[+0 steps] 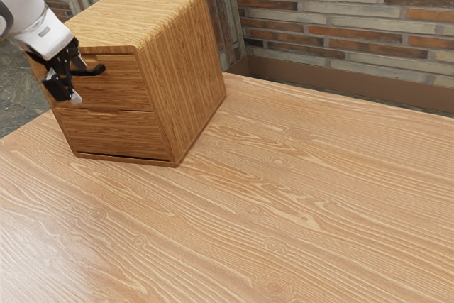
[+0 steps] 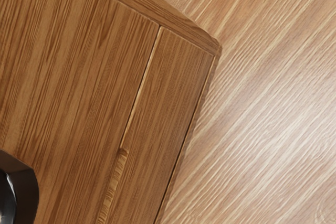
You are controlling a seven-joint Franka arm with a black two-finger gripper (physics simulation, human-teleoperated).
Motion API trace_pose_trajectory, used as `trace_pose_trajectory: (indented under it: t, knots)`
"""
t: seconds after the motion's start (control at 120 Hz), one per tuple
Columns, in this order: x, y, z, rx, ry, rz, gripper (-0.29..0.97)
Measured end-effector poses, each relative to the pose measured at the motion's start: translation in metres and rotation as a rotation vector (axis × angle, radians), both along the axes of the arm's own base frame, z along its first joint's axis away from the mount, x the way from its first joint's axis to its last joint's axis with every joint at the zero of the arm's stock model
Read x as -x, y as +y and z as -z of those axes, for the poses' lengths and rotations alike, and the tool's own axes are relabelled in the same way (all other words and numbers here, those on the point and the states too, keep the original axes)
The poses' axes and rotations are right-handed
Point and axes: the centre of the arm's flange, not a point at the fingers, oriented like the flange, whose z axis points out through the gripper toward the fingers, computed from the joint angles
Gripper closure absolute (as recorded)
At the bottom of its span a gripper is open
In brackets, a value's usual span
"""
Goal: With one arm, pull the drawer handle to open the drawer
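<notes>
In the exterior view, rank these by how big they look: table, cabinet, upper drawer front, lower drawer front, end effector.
1. Table
2. Cabinet
3. Upper drawer front and lower drawer front: they look alike and the upper is partly covered, so unranked
4. End effector

The cabinet (image 1: pixel 170 69) is matt, straight-grained wood. The table (image 1: pixel 298 204) under it is smoother wood with a faint sheen. Behind the cabinet, the wall (image 1: pixel 355 12) is rough brick. My gripper (image 1: pixel 67 76) looks glossy black.
</notes>
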Motion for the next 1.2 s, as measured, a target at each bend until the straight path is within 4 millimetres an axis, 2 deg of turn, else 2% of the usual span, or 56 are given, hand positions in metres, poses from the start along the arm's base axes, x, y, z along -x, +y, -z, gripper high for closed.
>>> trace_pose_trajectory:
  t: [0.15, 0.342, 0.658, 0.733, 0.8, 1.2]
  knots:
    - [-0.009, 0.009, 0.005, 0.006, 0.003, 0.008, 0.0]
    - [-0.001, 0.031, 0.012, 0.003, 0.016, -0.014, 0.0]
    - [-0.01, 0.041, 0.02, -0.006, 0.017, -0.007, -0.02]
    - [-0.01, 0.044, 0.021, -0.006, 0.016, -0.008, -0.05]
    - [-0.009, 0.047, 0.018, -0.007, 0.008, -0.009, 0.0]
    - [-0.003, 0.053, 0.014, -0.043, 0.005, 0.071, 0.0]
